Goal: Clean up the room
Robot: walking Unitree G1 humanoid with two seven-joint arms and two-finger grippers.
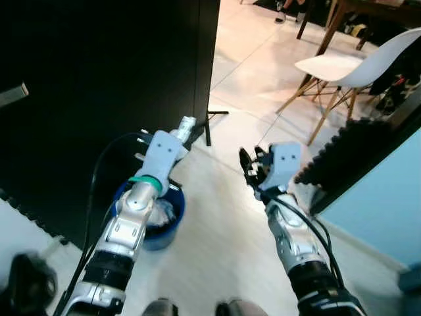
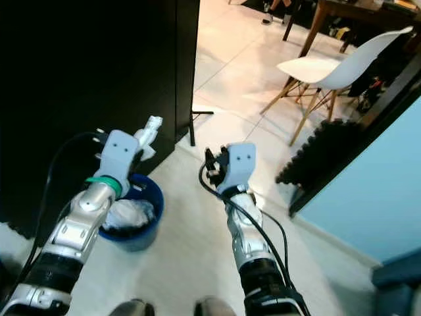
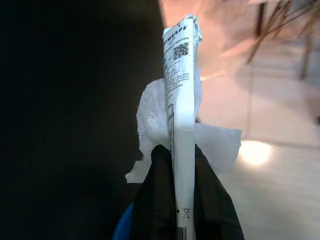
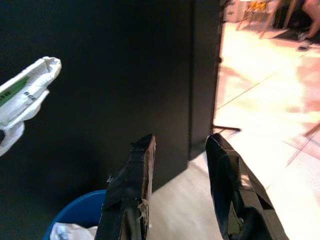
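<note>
I see my left gripper [image 3: 182, 165] clenched on a flat white printed wrapper [image 3: 181, 100] and crumpled tissue [image 3: 150, 115], above the blue bin [image 2: 141, 230]. My right gripper [image 4: 180, 150] hangs open.

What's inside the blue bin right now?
The blue bin holds crumpled white trash; the left arm covers part of it, so anything deeper is hidden.

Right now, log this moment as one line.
left gripper: shut on flat white printed packet and tissue | above blue plastic bin | right gripper: open, empty
</note>
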